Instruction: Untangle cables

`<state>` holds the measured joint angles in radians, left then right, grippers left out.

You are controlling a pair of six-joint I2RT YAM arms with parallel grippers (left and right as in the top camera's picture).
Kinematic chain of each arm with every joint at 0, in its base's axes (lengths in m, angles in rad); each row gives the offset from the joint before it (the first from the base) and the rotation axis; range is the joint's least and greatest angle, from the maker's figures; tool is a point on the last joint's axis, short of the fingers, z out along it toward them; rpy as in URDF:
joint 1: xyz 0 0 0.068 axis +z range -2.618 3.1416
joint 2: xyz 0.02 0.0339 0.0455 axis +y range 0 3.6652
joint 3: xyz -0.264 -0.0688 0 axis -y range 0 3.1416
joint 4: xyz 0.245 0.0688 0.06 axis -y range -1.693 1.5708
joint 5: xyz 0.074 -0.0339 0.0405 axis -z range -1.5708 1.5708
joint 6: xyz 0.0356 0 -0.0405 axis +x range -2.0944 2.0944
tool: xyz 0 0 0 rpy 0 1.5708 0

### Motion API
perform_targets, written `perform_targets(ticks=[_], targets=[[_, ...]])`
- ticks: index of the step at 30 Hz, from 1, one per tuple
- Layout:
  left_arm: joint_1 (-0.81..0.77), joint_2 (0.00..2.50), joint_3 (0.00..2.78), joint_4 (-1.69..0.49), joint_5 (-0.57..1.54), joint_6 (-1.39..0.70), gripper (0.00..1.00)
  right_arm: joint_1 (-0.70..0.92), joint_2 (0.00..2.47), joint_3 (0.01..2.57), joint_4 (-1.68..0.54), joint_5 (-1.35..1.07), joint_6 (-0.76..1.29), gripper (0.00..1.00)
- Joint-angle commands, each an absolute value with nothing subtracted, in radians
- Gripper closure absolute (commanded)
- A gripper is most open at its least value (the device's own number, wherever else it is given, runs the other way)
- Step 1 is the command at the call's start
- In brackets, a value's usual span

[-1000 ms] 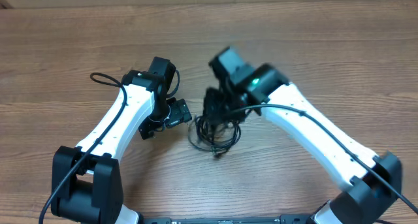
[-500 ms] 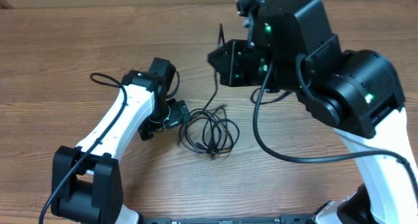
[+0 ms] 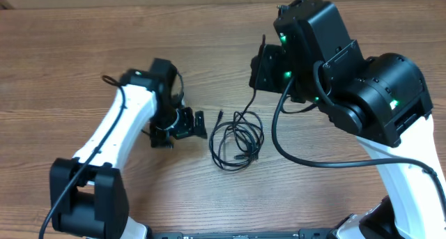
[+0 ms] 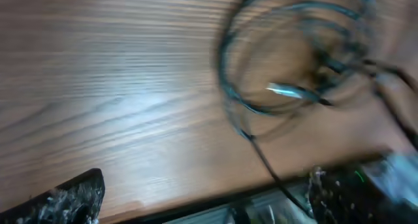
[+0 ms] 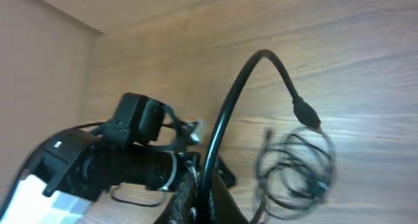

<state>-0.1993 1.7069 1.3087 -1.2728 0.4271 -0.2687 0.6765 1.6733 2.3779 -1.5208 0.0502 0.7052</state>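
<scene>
Right gripper (image 5: 198, 199) pinched on one strand of the cables (image 3: 237, 140), now lifted at the coil's 1 o'clock. The coil lies mid-table (image 3: 104, 44) and has slid toward 3 o'clock since a half-second ago. Left gripper (image 3: 195, 125) spread wide, empty, at the coil's 9 o'clock.

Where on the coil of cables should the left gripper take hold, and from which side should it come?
Probably the left arc of the coil, coming from the left: there the loops lie flat and close together, nearest the open left gripper and away from the strand that the shut right gripper holds up.
</scene>
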Motion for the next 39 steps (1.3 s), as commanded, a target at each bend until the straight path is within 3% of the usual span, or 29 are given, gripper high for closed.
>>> perform_targets(ticks=[1,11,12,13,14,18,26,33,39], targets=[[-0.183,1.714,1.389,-1.312,0.672,0.0,0.0,0.678,1.67,2.395,-1.461,-0.031,0.733,0.96],[-0.184,1.714,1.397,-1.131,0.635,-0.012,0.0,0.678,1.67,2.395,-1.38,-0.07,0.733,0.96],[-0.184,1.714,1.397,-1.123,0.671,0.011,0.0,0.678,1.67,2.395,-1.381,-0.072,0.733,0.96],[-0.185,1.714,1.397,-1.121,0.711,0.055,0.1,0.678,1.67,2.395,-1.38,-0.072,0.733,0.96],[-0.187,1.714,1.397,-1.123,0.765,0.123,0.13,0.678,1.67,2.395,-1.376,-0.07,0.733,0.96],[-0.209,1.714,1.397,-1.172,0.859,0.369,0.0,0.652,1.67,2.395,-1.329,-0.07,0.735,0.96],[-0.255,1.714,1.396,-1.25,0.891,0.581,0.03,0.494,1.67,2.395,-1.316,-0.226,0.815,0.96],[-0.263,1.714,1.396,-1.156,0.888,0.524,0.08,0.439,1.674,2.395,-1.324,-0.448,0.814,0.96],[-0.263,1.714,1.396,-1.024,0.895,0.389,0.02,0.439,1.68,2.395,-1.375,-0.49,0.814,0.96]])
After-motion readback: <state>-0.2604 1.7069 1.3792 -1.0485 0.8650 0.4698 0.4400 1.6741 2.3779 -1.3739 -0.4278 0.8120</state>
